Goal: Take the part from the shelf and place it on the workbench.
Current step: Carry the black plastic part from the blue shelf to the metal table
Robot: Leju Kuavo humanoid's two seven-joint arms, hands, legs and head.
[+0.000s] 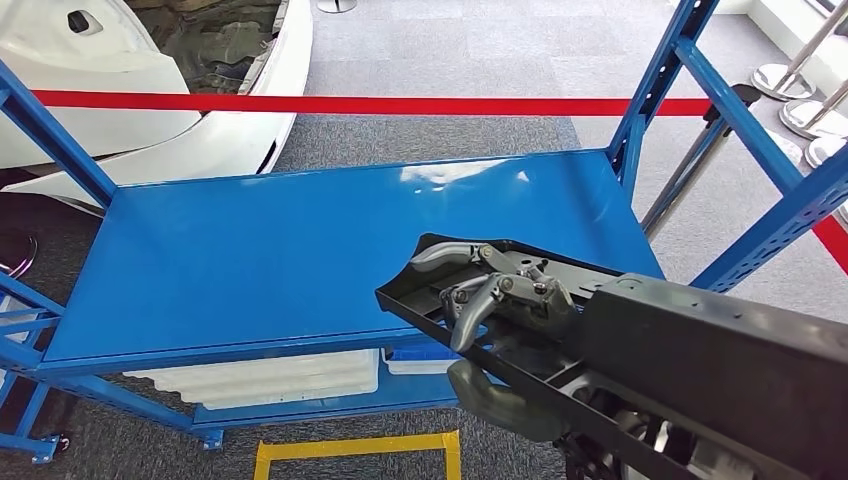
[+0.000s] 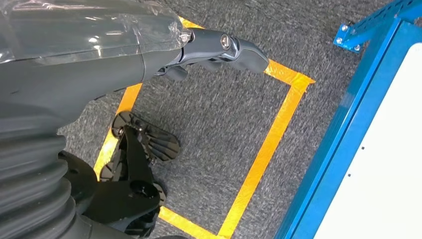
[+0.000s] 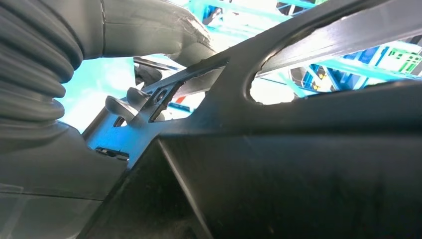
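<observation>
The right hand [image 1: 500, 300] holds a big black plastic part [image 1: 700, 350]. The fingers [image 1: 470, 320] curl over the thin front edge of the part and the thumb [image 1: 500, 405] sits under it. The part comes in from about 4 o'clock in the head view. Its front end hangs over the near right corner of the blue workbench [image 1: 300, 250]. I cannot tell if it touches the top. In the right wrist view the part [image 3: 298, 174] is very close and dark, with holes in it.

The left hand [image 2: 219, 47] hangs down over the grey carpet [image 2: 224, 134]. It holds nothing. The fingers look a bit bent, but I cannot tell how wide the hand is. Under it is a square of yellow tape [image 2: 268, 144] on the floor.

Under the blue top there is a lower shelf [image 1: 400, 392]. A white tray [image 1: 270, 375] lies on it at about 7 o'clock. I cannot see what is in the tray.

A red strap [image 1: 300, 103] runs across at 12 o'clock. A white car body [image 1: 150, 90] stands at 10 o'clock. Silver posts [image 1: 790, 90] stand at 2 o'clock.
</observation>
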